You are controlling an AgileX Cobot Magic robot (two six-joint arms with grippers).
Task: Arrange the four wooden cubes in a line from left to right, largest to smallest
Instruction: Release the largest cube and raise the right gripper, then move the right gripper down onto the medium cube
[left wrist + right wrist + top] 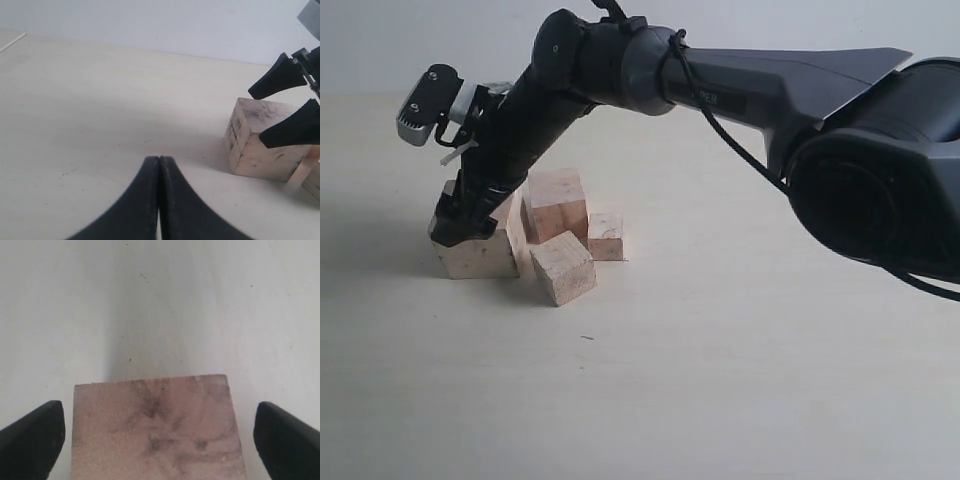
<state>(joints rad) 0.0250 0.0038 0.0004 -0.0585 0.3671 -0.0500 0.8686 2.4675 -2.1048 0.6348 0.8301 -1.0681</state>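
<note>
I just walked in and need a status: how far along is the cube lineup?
Done: nothing yet. The cubes sit bunched, not in a row. In hand: the right gripper is at the largest cube, its open fingers either side and not yet closed. The left gripper is shut, apart from the cubes. Left: ordering all four by size.

Prob. a robotics lab / test bench. Evidence: black multi-joint robot arm (770,90) w/ a cable (730,133) strung along it, working over a pale wood-grain surface (740,380), plain whitish wall (400,40) behind. Props are raw wooden cubes (557,203) in graded sizes, bunched together, one w/ dark scribbles on its faces, i.e. test objs rather than household stuff.
</note>
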